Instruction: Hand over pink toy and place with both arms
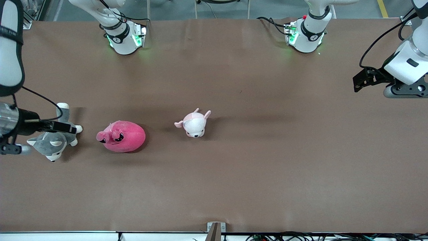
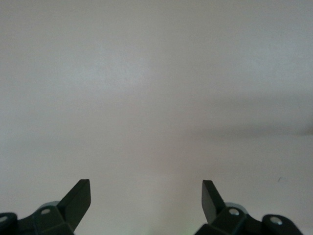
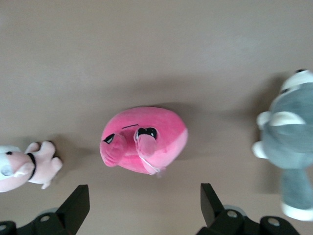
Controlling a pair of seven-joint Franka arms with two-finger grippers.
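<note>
Pink toy (image 1: 122, 136) lying free, right claw (image 3: 142, 208) apart above it, left claw (image 2: 145, 203) apart over bare table (image 2: 156, 88)

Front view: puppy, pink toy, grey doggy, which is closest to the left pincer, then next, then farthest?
1. Puppy, mid-table, closest to the left pincer.
2. Pink toy, toward the right arm's end.
3. Grey doggy, at the right arm's end.

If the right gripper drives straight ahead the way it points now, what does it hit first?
Probably the pink toy: the right wrist view shows it centred ahead of the open right gripper, on the table. Depth is unclear.
</note>
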